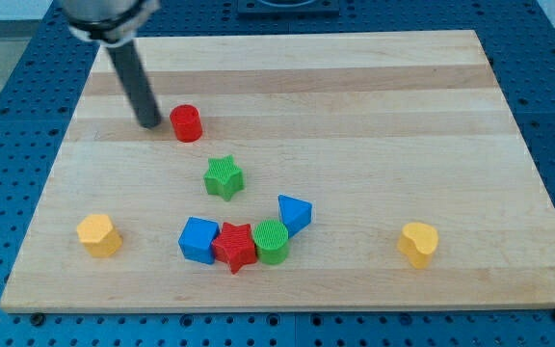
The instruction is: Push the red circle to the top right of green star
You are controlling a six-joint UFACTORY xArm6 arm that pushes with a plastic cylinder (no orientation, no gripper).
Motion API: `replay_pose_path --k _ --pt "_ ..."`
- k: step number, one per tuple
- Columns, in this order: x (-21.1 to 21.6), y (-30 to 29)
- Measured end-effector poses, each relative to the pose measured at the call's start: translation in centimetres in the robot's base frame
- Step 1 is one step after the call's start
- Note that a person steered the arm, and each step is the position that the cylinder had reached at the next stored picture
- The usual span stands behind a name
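The red circle [186, 123] is a short red cylinder on the wooden board, upper left of centre. The green star [224, 177] lies below it and a little to the view's right, with a gap between them. My tip [149, 124] is the lower end of the dark rod that slants down from the view's top left. It rests on the board just left of the red circle, close to it; I cannot tell whether they touch.
A cluster sits below the green star: a blue cube [198, 240], a red star [235, 247], a green cylinder [271, 241] and a blue triangular block [294, 213]. A yellow block [98, 234] lies at lower left, a yellow heart [418, 243] at lower right.
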State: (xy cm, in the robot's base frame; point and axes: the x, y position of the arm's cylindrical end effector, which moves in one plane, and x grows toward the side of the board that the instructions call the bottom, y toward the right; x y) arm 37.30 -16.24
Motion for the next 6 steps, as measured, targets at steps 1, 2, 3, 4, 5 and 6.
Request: replay_pose_path --k 1,2,3,4,5,6 --pt "1.6 6.7" --pt "1.6 6.1" --pt "3.6 3.6" --pt "5.9 5.1" --pt "5.4 7.7" --pt "5.2 8.3"
